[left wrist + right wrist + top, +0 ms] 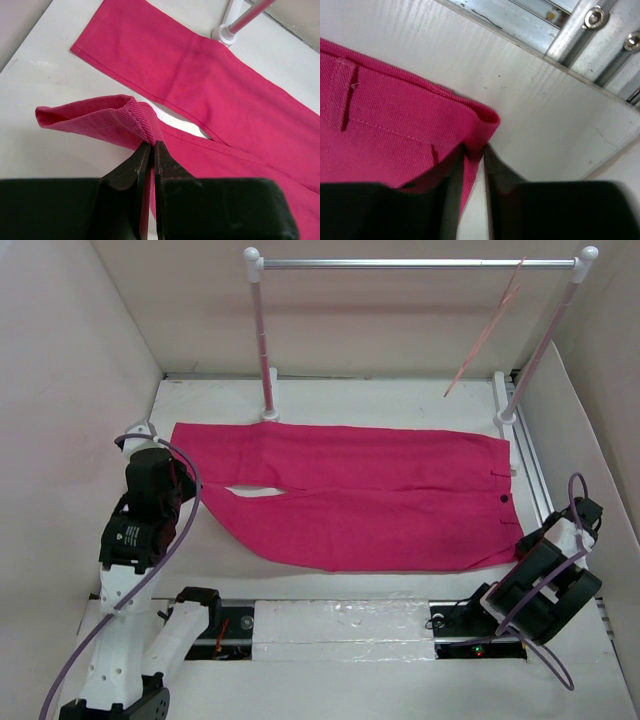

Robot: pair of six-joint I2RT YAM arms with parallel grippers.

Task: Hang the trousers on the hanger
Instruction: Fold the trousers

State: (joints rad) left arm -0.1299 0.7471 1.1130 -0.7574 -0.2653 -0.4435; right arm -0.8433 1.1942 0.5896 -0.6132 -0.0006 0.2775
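The magenta trousers lie flat across the table, waist at the right and legs to the left. My left gripper is at the hem of the near leg. In the left wrist view it is shut on that hem, and the cloth stands up in a fold. My right gripper is at the near waist corner. In the right wrist view it is shut on the waistband corner. The pale pink hanger hangs tilted on the rail at the back right, apart from both grippers.
A silver rail on two white posts spans the back, with its bases next to the trousers' far edge. An aluminium track runs along the right side. Walls close in left, right and behind.
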